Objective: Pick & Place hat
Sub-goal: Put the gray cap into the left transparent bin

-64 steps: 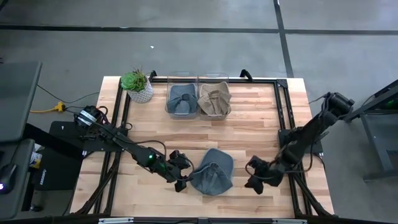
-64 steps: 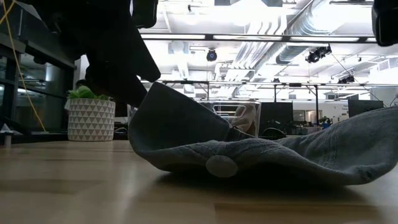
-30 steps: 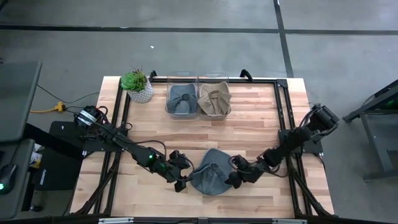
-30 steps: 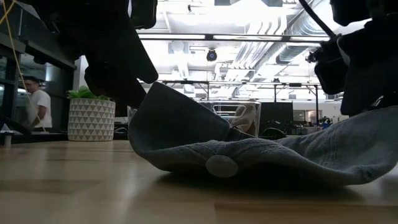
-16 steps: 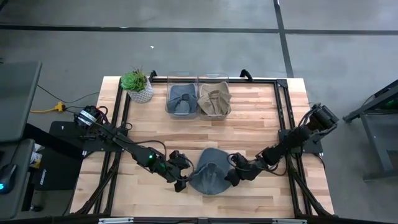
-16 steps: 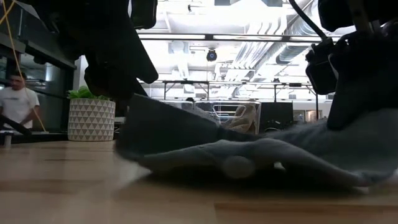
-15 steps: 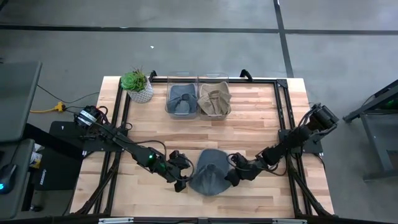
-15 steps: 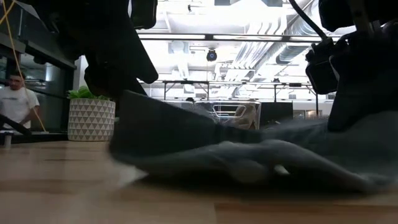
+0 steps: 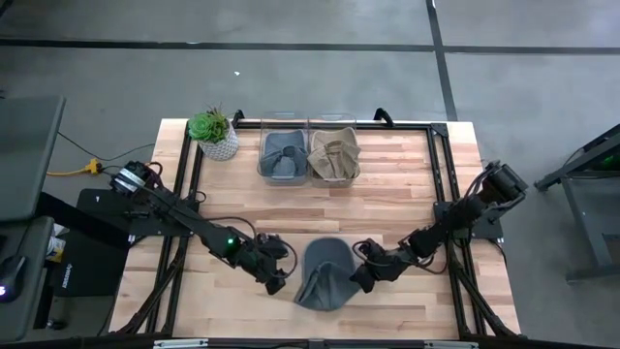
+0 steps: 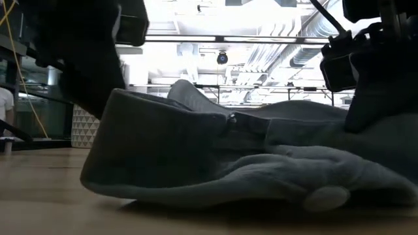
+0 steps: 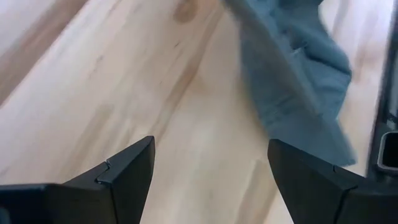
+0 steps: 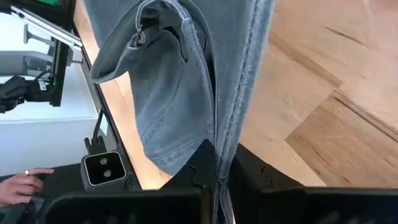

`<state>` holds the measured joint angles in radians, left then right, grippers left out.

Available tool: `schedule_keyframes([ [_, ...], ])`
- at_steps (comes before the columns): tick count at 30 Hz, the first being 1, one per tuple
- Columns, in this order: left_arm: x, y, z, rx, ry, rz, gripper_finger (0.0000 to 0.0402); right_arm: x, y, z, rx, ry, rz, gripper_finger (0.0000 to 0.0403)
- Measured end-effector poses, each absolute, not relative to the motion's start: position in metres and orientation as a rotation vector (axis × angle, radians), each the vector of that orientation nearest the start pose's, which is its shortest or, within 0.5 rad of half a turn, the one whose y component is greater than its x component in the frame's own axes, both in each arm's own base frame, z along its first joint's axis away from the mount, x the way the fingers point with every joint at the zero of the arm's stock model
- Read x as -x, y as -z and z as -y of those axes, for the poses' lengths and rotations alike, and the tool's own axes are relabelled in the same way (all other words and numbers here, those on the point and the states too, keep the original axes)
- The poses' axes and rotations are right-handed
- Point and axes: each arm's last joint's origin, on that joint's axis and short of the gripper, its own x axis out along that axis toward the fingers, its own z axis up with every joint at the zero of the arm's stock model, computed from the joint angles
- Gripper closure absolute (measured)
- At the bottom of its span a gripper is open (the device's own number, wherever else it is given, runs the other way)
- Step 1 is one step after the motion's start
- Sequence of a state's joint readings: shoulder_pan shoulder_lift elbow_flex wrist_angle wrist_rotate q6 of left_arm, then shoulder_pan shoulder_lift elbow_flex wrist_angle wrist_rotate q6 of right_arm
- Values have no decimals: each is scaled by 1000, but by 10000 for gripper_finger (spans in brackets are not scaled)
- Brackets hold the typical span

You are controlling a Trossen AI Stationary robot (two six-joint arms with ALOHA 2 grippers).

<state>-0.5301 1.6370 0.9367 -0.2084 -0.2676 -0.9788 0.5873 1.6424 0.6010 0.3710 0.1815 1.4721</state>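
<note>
A blue-grey hat (image 9: pixel 325 273) lies crumpled on the wooden table near its front edge, and it also fills the low view (image 10: pixel 228 163). My right gripper (image 9: pixel 360 275) is at the hat's right side and is shut on the hat (image 12: pixel 174 93). My left gripper (image 9: pixel 277 278) stands just left of the hat, open and empty. In the left wrist view (image 11: pixel 211 180) bare table lies between its fingers and the hat (image 11: pixel 292 81) lies farther off. My right gripper pinches the hat's right-hand edge (image 12: pixel 219 146) between its two shut fingers. It comes in at a slant from the table's right side. The hat's underside rests on the table (image 10: pixel 196 196), and the cloth is bunched up in folds ahead of the fingers.
Two clear bins stand at the table's far side, one with a blue hat (image 9: pixel 283 155) and one with a tan hat (image 9: pixel 334 153). A potted plant (image 9: pixel 215 132) stands at the far left. A person's hand (image 12: pixel 25 180) shows beyond the table.
My right gripper has gone toward the table's left and taken hold of the hat's right edge. The hat has been pushed together, narrower and higher than before. My left gripper has drawn back from the hat's left edge toward the table's left.
</note>
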Motion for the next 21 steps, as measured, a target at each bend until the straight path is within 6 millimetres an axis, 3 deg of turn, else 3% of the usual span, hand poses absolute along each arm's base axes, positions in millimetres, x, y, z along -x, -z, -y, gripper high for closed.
schedule_keyframes([
  [5,-270,-195,149,612,-232,-883,108,-247,-129,-150,-1150,148,-742,387],
  [11,-258,-227,142,679,-188,-798,108,-254,-139,-137,-1142,149,-688,387],
  [21,-254,-232,140,675,-163,-814,108,-259,-169,-101,-1113,163,-580,387],
])
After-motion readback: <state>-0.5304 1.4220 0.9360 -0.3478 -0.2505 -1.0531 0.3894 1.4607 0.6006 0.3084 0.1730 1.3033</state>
